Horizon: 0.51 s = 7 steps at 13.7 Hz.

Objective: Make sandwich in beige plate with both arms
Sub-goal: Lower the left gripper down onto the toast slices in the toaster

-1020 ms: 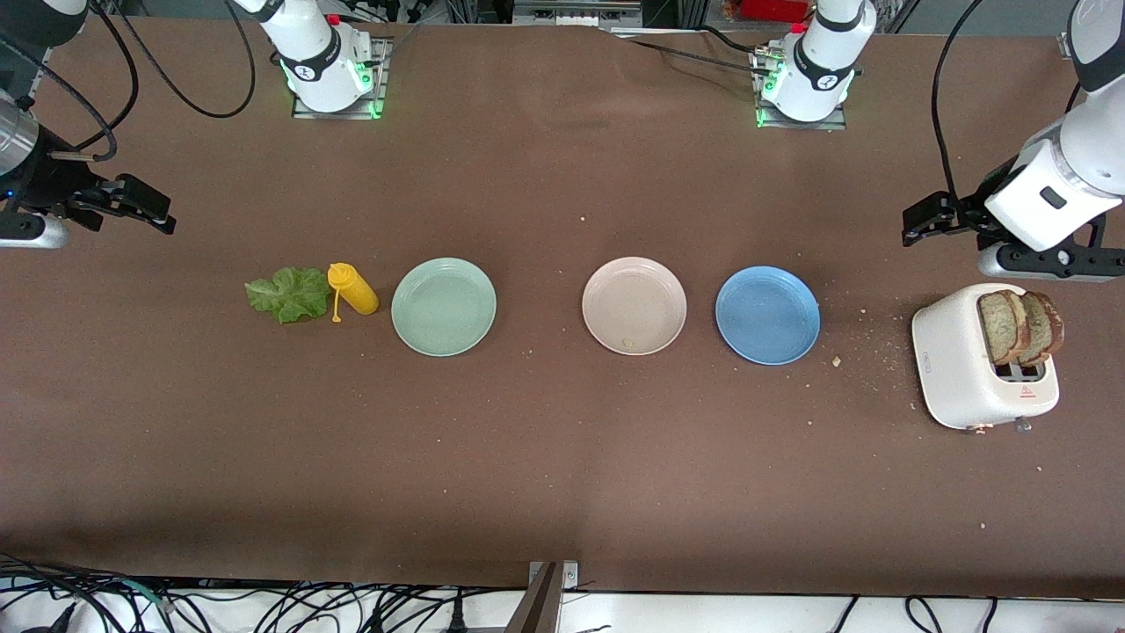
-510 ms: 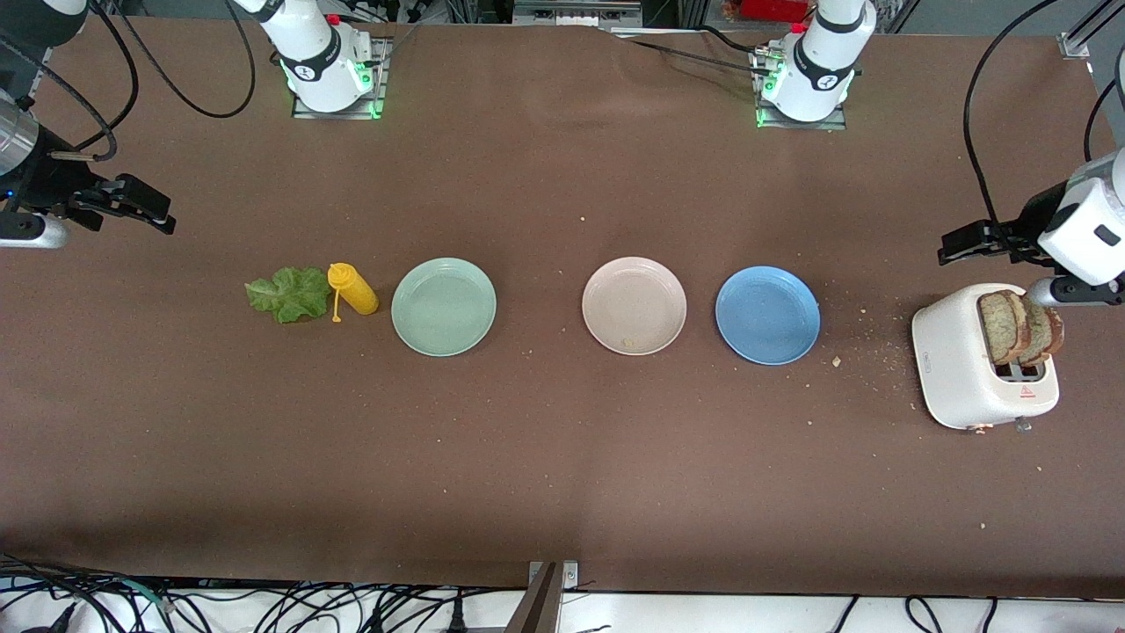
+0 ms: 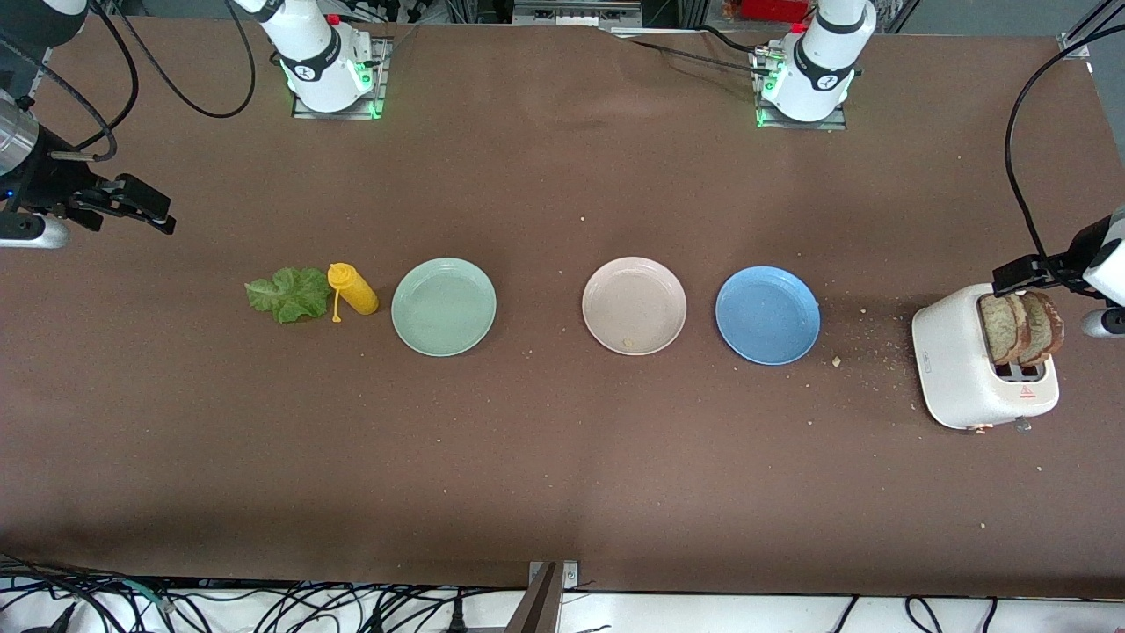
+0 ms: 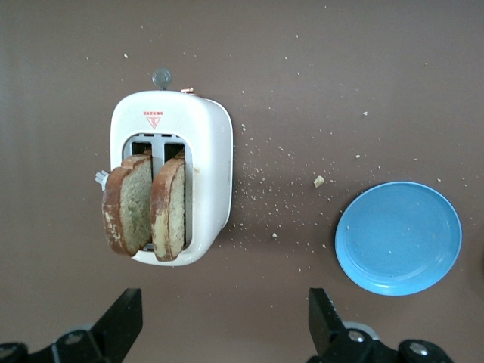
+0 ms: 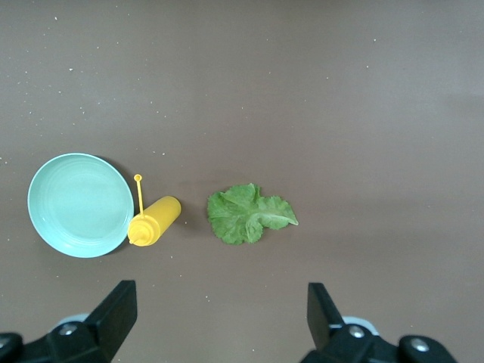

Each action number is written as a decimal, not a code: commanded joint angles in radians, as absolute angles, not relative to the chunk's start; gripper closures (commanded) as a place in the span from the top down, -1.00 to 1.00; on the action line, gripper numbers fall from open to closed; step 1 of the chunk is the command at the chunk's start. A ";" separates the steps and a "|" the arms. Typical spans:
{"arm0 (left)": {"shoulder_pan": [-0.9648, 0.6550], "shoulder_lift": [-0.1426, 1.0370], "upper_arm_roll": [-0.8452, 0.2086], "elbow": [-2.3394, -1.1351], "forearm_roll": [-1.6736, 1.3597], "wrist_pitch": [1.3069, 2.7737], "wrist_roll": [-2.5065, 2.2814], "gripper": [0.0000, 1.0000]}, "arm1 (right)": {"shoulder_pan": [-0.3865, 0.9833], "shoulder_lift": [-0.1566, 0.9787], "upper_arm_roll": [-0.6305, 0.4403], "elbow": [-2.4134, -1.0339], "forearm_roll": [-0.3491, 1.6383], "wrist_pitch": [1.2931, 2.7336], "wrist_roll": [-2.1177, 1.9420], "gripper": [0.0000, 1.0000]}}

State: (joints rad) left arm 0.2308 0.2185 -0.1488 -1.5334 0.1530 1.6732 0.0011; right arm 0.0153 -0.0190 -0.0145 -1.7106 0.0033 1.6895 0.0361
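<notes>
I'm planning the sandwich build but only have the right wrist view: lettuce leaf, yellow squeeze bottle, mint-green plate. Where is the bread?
Observer: Two bread slices stand in the white toaster at the left arm's end of the table.
Operator: And the beige plate?
Observer: The beige plate sits between the mint-green plate and a blue plate, holding only a crumb.
Operator: What is the left end effector doing?
Observer: The left end effector hovers over the toaster's edge, open and empty.
</notes>
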 commanded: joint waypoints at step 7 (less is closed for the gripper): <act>0.294 0.153 -0.158 -1.893 0.337 2.170 0.075 0.79 | 0.011 -0.012 -0.014 -1.690 0.015 1.684 0.021 1.00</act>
